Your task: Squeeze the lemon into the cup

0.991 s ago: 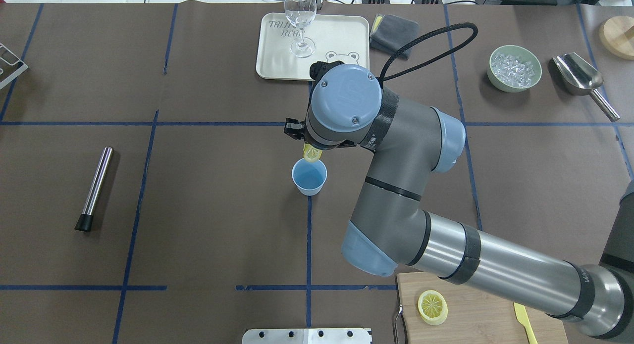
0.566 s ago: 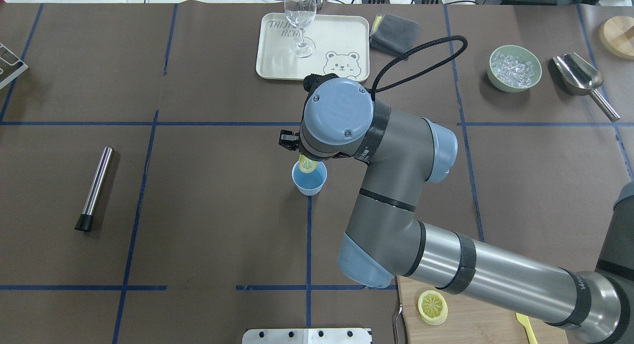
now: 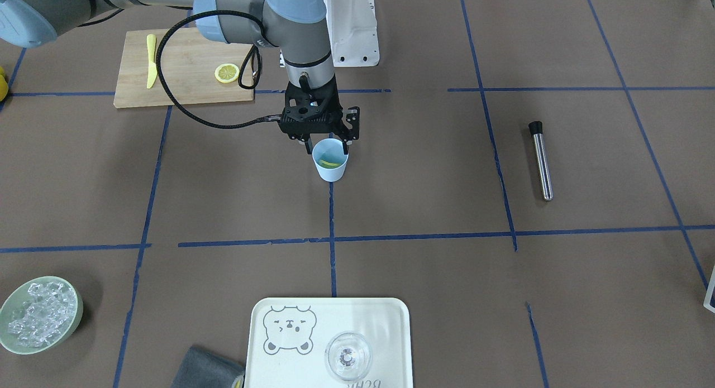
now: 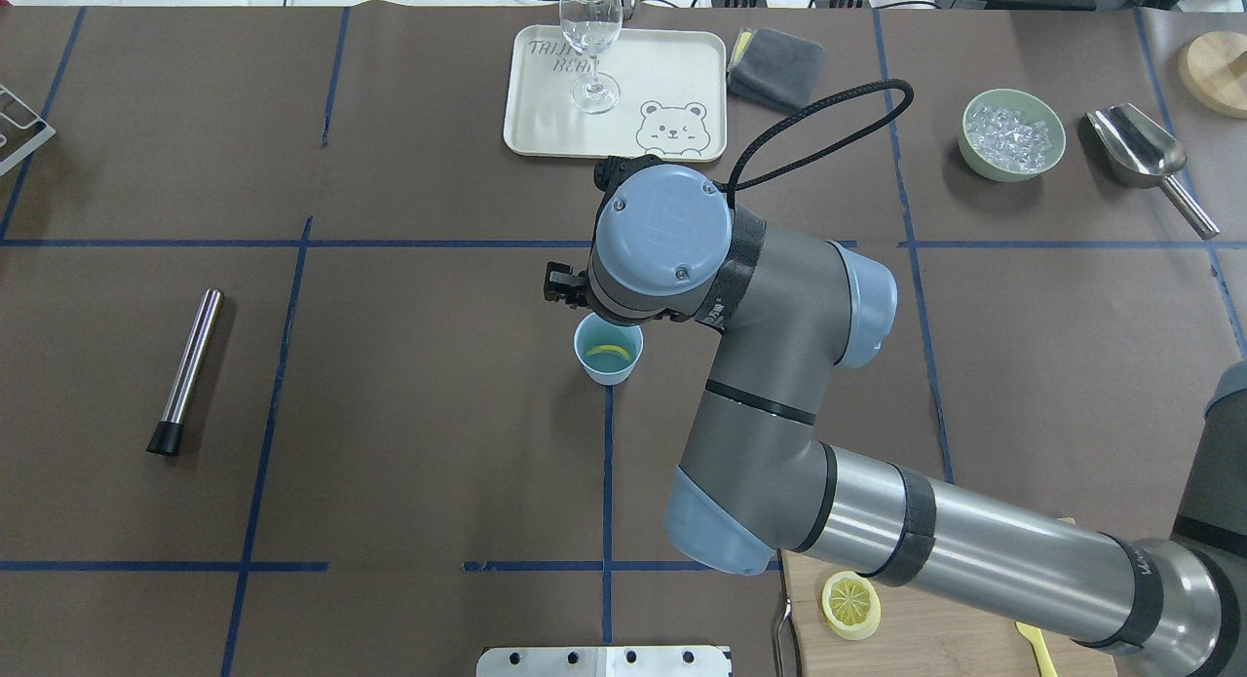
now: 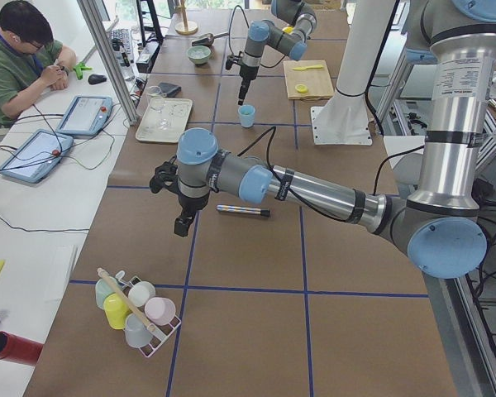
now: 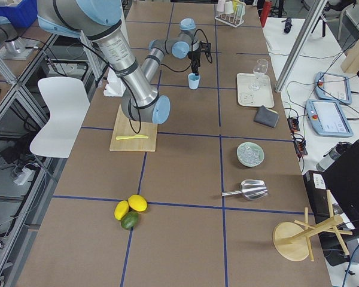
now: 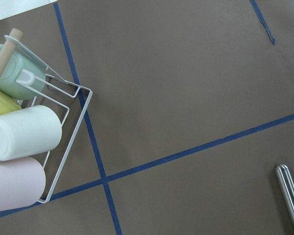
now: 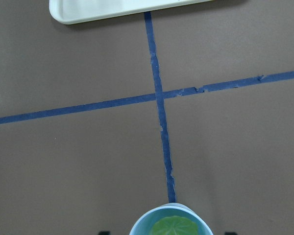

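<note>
The light-blue cup [image 3: 330, 172] stands upright near the table's middle, also in the overhead view [image 4: 610, 371]. A lemon slice [image 3: 329, 164] lies inside it, seen from above [image 4: 609, 351] and in the right wrist view [image 8: 174, 227]. My right gripper [image 3: 326, 149] hangs just over the cup, open and empty, with one finger [image 3: 345, 148] on each side of the rim. A second lemon slice [image 3: 227, 72] lies on the wooden cutting board [image 3: 184, 92]. My left gripper [image 5: 182, 225] shows only in the exterior left view; I cannot tell its state.
A tray [image 3: 391, 315] holds a clear glass [image 3: 347, 355]. A green bowl of ice [image 3: 39, 314], a steel scoop [image 4: 1140, 151], a grey cloth [image 4: 774, 65], a steel rod [image 3: 540, 162] and a yellow knife [image 3: 151, 61] lie around. A wire rack of cups [image 7: 24, 132] is under the left wrist.
My right gripper moved toward the cup with the slice, then opened. The slice has dropped from the fingers into the cup.
</note>
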Available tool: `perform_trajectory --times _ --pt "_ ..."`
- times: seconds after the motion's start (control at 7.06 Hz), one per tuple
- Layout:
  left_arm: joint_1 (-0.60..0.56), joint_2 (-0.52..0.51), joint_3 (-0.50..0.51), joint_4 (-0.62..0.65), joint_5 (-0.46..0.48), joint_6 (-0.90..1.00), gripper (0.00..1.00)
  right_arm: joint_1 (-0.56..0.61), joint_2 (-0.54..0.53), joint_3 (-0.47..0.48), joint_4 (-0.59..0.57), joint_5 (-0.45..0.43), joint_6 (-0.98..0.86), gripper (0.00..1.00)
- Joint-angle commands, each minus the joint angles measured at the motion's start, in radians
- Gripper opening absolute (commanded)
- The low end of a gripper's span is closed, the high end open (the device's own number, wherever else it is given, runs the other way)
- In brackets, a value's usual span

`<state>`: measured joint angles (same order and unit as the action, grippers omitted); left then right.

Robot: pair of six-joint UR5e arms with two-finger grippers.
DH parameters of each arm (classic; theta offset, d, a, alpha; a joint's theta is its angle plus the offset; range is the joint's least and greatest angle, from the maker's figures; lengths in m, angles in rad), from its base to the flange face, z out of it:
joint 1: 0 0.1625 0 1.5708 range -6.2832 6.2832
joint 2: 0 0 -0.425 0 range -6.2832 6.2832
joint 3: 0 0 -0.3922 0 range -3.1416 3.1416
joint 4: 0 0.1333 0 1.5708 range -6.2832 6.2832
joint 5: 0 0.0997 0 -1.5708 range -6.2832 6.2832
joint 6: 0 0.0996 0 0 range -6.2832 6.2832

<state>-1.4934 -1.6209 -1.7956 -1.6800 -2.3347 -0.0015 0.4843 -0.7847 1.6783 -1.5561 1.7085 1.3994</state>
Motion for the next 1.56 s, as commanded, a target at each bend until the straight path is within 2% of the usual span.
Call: perform_trajectory --times 0.0,0.14,0.42,0.71,0.99,1.13,1.42 --pt "0.002 -0.002 0.008 -0.001 0.0 -0.002 1.0 0.017 -0.005 0.009 -0.01 0.032 -0.005 1.0" --pt "0.06 -0.019 0.004 -0.003 0.002 -0.071 1.0 0.061 -0.034 0.029 -0.042 0.092 -0.011 1.0" --pt "0.181 -0.085 -0.007 0.006 0.0 -0.242 1.0 0.167 -0.167 0.151 -0.174 0.138 -0.28 1.0" --pt "0.278 -0.097 -0.081 0.017 0.0 -0.435 1.0 0.32 -0.32 0.208 -0.168 0.276 -0.522 1.0" --pt "0.418 -0.097 -0.113 0.017 0.015 -0.569 1.0 0.449 -0.436 0.241 -0.168 0.359 -0.708 1.0" --pt "0.483 -0.096 -0.058 -0.003 0.02 -0.621 1.0 0.5 -0.467 0.241 -0.167 0.403 -0.762 1.0" --pt "0.537 -0.097 0.094 -0.206 0.031 -0.696 1.0 0.511 -0.472 0.241 -0.167 0.415 -0.77 1.0"
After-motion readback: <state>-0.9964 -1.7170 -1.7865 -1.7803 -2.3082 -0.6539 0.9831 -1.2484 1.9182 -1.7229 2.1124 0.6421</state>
